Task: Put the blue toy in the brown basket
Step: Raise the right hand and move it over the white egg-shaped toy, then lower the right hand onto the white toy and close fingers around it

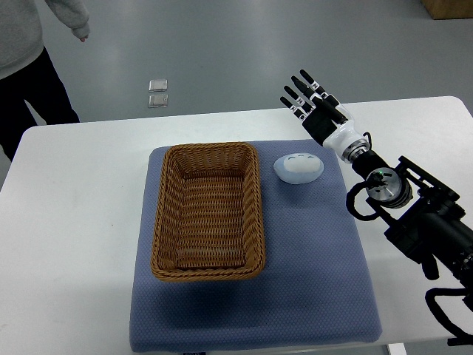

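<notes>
A pale blue rounded toy point(299, 168) lies on the blue mat point(310, 281), just right of the brown wicker basket point(164, 222). The basket is rectangular and holds nothing. My right hand point(307, 100) comes in from the right edge and hovers above the table's far side, up and to the right of the toy, apart from it. Its fingers are spread and hold nothing. The left arm does not show.
The mat lies on a white table point(74, 222). A person in dark trousers and a grey top point(22, 66) stands at the far left beyond the table. Two small square plates point(158, 92) are on the grey floor.
</notes>
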You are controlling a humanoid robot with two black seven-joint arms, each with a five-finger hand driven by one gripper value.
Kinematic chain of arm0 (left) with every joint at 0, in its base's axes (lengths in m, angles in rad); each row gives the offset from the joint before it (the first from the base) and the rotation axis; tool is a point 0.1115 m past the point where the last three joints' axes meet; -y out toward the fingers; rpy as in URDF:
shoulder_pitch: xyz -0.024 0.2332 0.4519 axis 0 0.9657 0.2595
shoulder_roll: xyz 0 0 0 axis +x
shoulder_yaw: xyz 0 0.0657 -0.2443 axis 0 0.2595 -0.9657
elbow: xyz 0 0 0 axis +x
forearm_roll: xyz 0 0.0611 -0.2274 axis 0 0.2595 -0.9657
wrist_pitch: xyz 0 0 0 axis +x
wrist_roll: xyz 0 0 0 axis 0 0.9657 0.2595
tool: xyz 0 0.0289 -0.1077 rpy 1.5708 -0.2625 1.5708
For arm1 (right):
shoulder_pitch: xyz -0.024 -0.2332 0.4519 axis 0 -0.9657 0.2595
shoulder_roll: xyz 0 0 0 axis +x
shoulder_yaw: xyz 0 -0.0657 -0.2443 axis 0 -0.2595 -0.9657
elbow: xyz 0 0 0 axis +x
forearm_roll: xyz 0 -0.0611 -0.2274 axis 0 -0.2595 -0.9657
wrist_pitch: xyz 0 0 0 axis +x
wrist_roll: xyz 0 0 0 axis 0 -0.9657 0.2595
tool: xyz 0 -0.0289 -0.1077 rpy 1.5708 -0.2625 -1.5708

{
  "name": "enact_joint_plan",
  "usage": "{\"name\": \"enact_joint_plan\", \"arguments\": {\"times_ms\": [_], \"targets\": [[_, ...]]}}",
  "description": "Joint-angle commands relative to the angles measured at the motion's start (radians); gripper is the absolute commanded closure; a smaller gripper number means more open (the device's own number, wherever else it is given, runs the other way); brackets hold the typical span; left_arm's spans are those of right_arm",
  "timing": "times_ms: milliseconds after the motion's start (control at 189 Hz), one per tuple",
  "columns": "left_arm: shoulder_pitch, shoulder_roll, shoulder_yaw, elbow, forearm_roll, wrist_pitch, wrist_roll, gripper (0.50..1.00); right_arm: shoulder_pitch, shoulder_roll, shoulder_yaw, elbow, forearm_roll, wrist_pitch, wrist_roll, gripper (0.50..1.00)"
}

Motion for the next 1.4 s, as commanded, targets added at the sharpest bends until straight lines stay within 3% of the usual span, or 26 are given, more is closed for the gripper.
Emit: {"name": "enact_joint_plan", "arguments": {"times_ms": [0,381,513,778,952,1005,1011,1074,1127,1132,1296,1397], "targets": [[0.0,0.0,0.0,0.0,0.0,0.0,0.0,0.5,0.0,-0.002,0.0,0.0,-0.001,0.0,0.0,0.585],[0.0,0.0,0.0,0.0,0.0,0.0,0.0,0.5,0.023,-0.022,-0.043,0.009,-0.024,0.006,-0.006,0.585],[0.0,0.0,0.0,0.0,0.0,0.0,0.0,0.5,0.097,-0.08,-0.149,0.04,-0.158,0.006,-0.071,0.585],[0.0,0.0,-0.002,0.0,0.0,-0.001,0.0,0.5,0.364,-0.207,-0.436,0.084,-0.437,0.02,-0.193,0.585],[-0.001,0.0,-0.002,-0.002,0.0,-0.001,0.0,0.5,0.63,-0.322,-0.854,0.225,-0.584,0.066,-0.235,0.585],[-0.001,0.0,-0.002,-0.002,0.0,-0.001,0.0,0.5,0.631,-0.323,-0.854,0.225,-0.584,0.066,-0.235,0.585],[-0.001,0.0,0.0,-0.002,0.0,-0.003,0.0,0.5,0.719,-0.339,-0.991,0.273,-0.596,0.081,-0.262,0.585],[-0.001,0.0,0.0,-0.003,0.0,-0.003,0.0,0.5,0.815,-0.349,-1.14,0.327,-0.608,0.094,-0.304,0.585],[-0.001,0.0,0.0,-0.003,0.0,-0.003,0.0,0.5,0.815,-0.349,-1.14,0.327,-0.608,0.094,-0.304,0.585],[-0.001,0.0,0.0,-0.003,0.0,-0.003,0.0,0.5,0.883,-0.35,-1.228,0.368,-0.634,0.092,-0.317,0.585],[-0.001,0.0,0.0,-0.002,0.0,-0.003,0.0,0.5,0.957,-0.333,-1.318,0.403,-0.737,0.081,-0.328,0.585],[-0.001,0.0,-0.002,-0.002,0.0,-0.003,0.0,0.5,0.959,-0.321,-1.33,0.403,-0.763,0.078,-0.37,0.585]]}}
